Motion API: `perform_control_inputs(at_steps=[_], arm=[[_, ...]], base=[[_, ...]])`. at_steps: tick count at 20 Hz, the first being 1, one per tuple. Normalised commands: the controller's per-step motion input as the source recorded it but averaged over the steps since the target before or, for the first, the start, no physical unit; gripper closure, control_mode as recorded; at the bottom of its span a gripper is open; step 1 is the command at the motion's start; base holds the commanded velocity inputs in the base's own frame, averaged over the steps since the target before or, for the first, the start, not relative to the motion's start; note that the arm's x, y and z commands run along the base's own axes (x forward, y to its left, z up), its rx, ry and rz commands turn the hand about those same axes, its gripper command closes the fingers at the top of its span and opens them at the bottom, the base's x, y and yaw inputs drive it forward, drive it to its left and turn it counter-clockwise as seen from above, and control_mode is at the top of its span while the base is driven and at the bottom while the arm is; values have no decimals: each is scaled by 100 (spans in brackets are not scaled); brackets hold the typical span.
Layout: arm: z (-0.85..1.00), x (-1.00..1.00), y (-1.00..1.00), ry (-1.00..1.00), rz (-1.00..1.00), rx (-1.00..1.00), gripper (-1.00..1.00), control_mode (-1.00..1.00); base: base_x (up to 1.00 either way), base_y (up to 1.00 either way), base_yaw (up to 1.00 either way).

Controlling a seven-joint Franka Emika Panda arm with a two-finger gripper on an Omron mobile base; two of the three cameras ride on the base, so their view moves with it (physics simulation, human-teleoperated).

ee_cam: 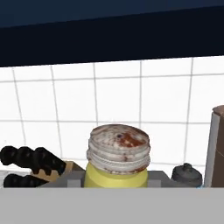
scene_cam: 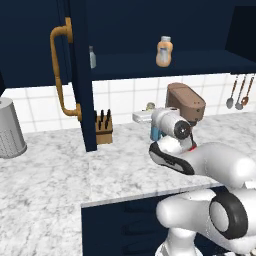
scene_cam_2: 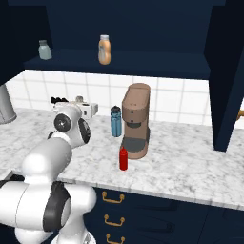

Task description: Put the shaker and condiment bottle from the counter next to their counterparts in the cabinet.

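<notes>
Shaker (ee_cam: 117, 164) at lower centre of hand view: yellow-green body, tan mottled cap, filling space just above tool's grey finger blocks. Judged light, rigid, smooth-sided, likely slippery; best taken round body below cap. In right base view, tool (scene_cam_2: 82, 106) sat at left centre, raised above table (scene_cam_2: 190, 167), shaker seemingly between its fingers; jaws narrow, apparently closed on it. Condiment bottle (scene_cam_2: 123, 158) stood on table at centre, just beside coffee machine (scene_cam_2: 136, 121). Counterparts on cabinet shelf (scene_cam_2: 157, 64) at top: grey shaker (scene_cam_2: 45, 49), peach bottle (scene_cam_2: 104, 49).
</notes>
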Motion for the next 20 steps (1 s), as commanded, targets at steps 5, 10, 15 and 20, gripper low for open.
perform_control_inputs(at_steps=[5, 10, 15, 20], arm=[[100, -15, 3, 0, 21, 0, 100, -100], [100, -52, 0, 0, 8, 2, 100, -100], [100, -80, -1, 0, 0, 1, 100, -100], [92, -77, 11, 0, 0, 0, 100, -100]], base=[[0, 0, 0], [0, 0, 0], [0, 0, 0], [0, 0, 0]])
